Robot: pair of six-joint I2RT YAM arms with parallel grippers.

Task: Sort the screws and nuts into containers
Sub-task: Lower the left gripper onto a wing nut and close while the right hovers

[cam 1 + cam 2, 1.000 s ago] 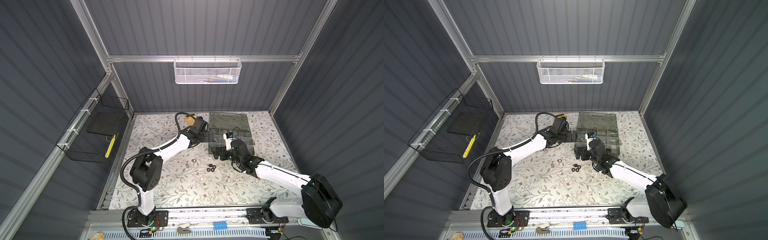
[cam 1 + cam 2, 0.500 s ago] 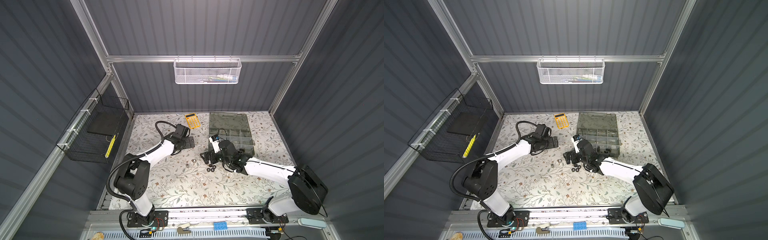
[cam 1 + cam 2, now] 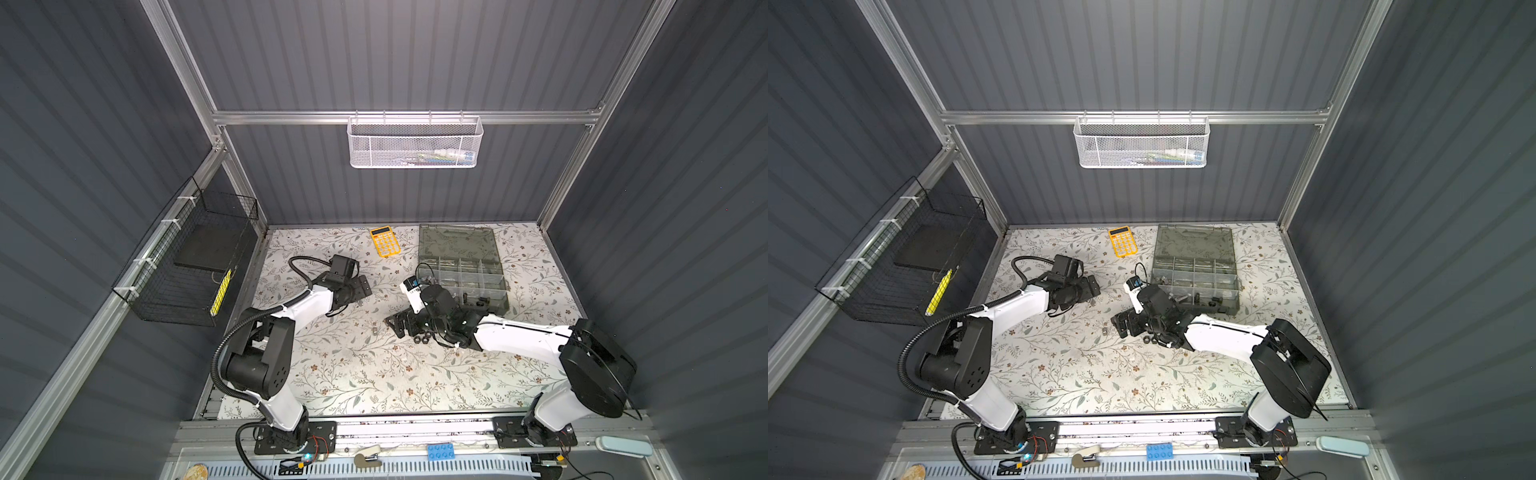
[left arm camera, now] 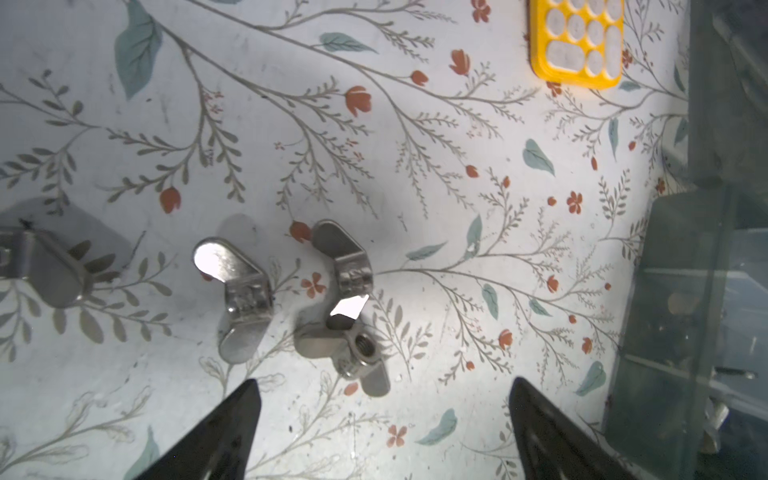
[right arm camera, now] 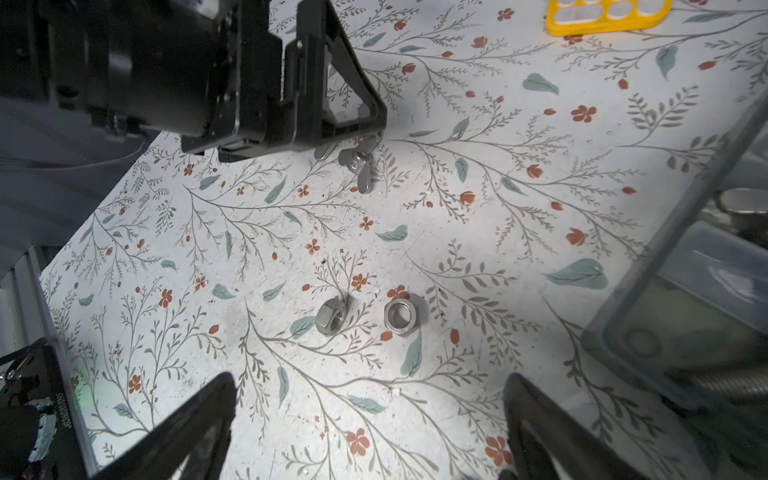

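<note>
Several pieces already sit in the box (image 3: 457, 243), whose lid lies open. Dark bits (image 3: 482, 300) show in the compartments of its near row and long pale ones (image 3: 446, 262) in the row behind, though all are too small to tell screws from nuts. By my reckoning the sorting is partway through, with the loose nuts as the remainder. Four winged nuts (image 4: 245, 297) lie on the table (image 3: 374, 374) to the left of the box, well clear of its wall. Three are close together and one sits off at the edge of the left wrist view. The left tool (image 4: 384, 384) hangs right over them with its jaws spread wide and nothing between them. Two silver nuts (image 5: 330, 316) rest side by side, not touching, off the box's near left corner. The right tool (image 5: 370, 382) hovers above them, jaws likewise wide and empty. A few black nuts (image 3: 421, 339) sit in a tight group in front of the box. No loose screw can be made out on the table. What is left, then, looks like three kinds of nuts to carry into the box, each kind to its own compartment. Neither tool holds a piece, so each seems to be at the start of a pickup.
</note>
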